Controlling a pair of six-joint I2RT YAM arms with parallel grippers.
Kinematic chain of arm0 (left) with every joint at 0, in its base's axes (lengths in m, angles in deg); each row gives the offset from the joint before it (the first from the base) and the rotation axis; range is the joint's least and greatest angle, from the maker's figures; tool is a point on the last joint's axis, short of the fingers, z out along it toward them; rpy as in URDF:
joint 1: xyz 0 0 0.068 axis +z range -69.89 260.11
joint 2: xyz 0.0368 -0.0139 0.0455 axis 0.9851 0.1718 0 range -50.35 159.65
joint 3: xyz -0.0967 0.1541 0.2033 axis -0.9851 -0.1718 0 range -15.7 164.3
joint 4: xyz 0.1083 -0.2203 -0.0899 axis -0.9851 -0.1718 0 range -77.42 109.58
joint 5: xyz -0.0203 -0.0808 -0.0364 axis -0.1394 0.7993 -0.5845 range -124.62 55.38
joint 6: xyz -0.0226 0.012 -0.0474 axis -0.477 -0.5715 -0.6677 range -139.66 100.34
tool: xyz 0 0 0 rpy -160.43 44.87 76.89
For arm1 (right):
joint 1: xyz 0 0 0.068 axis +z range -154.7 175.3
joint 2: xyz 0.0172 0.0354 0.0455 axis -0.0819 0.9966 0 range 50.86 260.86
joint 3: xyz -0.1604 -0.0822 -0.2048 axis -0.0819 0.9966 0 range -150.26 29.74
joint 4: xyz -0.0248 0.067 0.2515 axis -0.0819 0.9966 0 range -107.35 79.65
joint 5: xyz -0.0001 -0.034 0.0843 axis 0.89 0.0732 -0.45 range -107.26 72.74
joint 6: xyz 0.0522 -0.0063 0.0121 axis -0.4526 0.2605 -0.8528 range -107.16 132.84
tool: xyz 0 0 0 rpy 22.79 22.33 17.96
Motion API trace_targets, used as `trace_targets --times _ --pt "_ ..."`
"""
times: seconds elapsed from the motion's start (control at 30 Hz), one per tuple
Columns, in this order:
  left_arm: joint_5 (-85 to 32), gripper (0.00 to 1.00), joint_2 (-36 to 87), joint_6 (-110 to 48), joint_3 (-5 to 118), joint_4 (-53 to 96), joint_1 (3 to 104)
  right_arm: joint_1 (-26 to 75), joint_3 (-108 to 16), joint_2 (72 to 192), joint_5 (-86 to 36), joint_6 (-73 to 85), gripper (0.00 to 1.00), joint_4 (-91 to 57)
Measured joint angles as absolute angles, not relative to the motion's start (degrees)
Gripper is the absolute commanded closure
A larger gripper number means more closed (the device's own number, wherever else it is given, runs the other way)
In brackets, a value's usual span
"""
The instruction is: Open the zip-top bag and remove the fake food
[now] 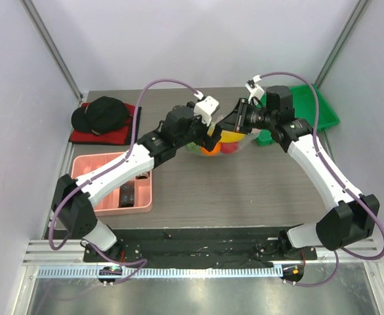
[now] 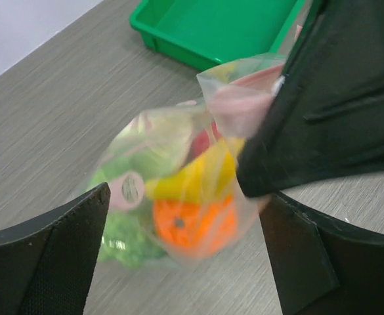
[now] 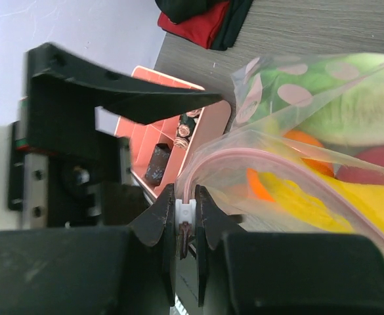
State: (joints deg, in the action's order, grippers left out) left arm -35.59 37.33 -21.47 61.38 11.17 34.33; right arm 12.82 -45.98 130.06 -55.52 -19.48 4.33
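The zip-top bag [image 1: 226, 140] hangs lifted over the table's middle, between both grippers. Its white slider [image 3: 186, 210] sits on the pink zip strip [image 3: 290, 167], and my right gripper [image 3: 186, 216] is shut on that slider. Inside the clear plastic [image 2: 172, 164] I see fake food: an orange [image 2: 192, 223], a yellow banana [image 2: 192, 178], a red fruit [image 2: 201, 141] and green cabbage [image 2: 123, 236]. My left gripper [image 2: 185, 262] stands wide open just short of the bag's zip end, with nothing between its fingers. From above, the left gripper [image 1: 211, 136] is at the bag's left and the right gripper [image 1: 235, 125] at its upper right.
A green tray [image 1: 316, 108] lies at the back right, just behind the bag [image 2: 211, 26]. A pink compartment tray [image 1: 90, 167] with small dark items sits at the front left. A black cap on a red cloth [image 1: 103, 118] lies at the back left.
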Motion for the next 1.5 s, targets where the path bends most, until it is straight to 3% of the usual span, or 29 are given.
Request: trace_targets --times 0.07,0.1,0.17,0.2,0.23,0.3,0.33,0.43,0.53,0.83,1.17,1.3,1.5 --pt "-34.12 0.3 39.71 -20.5 62.8 11.15 34.96 12.84 -45.61 129.08 -55.19 -19.96 0.99 4.59" --pt "-33.43 0.49 40.45 -20.53 63.04 11.2 35.18 12.84 -45.52 128.79 -54.95 -20.27 0.99 4.74" --pt "-31.61 0.68 41.83 -20.85 63.24 11.24 35.69 12.84 -45.31 128.22 -53.56 -21.56 0.98 4.85" --pt "-30.85 0.88 42.33 -21.12 63.24 11.35 35.86 12.84 -45.13 128.07 -52.97 -22.15 0.95 4.96" --pt "-30.15 0.99 42.66 -21.62 63.24 11.63 35.88 12.84 -44.85 127.94 -52.16 -23.24 0.8 4.85" --pt "-28.9 1.0 42.94 -22.84 63.26 12.07 35.86 12.84 -43.91 127.63 -50.04 -25.62 0.55 4.7" --pt "-28.55 1.0 43.05 -23.56 63.26 12.22 35.82 12.86 -43.4 127.35 -49.1 -27.06 0.35 4.59" --pt "-27.96 1.0 43.49 -25.99 63.24 12.42 36.01 12.84 -41.85 126.12 -46.23 -29.84 0.13 4.59" --pt "-27.48 1.0 43.53 -28.46 63.24 12.49 36.28 12.69 -40.96 123.85 -42.36 -29.32 0.03 6.05" --pt "-26.74 1.0 41.79 -34.41 59.5 13.38 36.32 13.04 -42.68 118.58 -33.08 -30.06 0.0 12.76" --pt "-15.79 1.0 41.79 -46.56 59.39 12.46 39.55 14.55 -41.68 112.29 -27.96 -19.11 0.01 14.42" --pt "-11.02 1.0 41.79 -50.86 59.39 13.51 42.64 14.41 -38.44 109.58 -32.94 -15.63 0.08 11.12" --pt "-1.25 1.0 41.79 -53.73 59.45 13.71 45.89 14.44 -24.59 104.73 -42.8 -5.45 0.08 -4.53"
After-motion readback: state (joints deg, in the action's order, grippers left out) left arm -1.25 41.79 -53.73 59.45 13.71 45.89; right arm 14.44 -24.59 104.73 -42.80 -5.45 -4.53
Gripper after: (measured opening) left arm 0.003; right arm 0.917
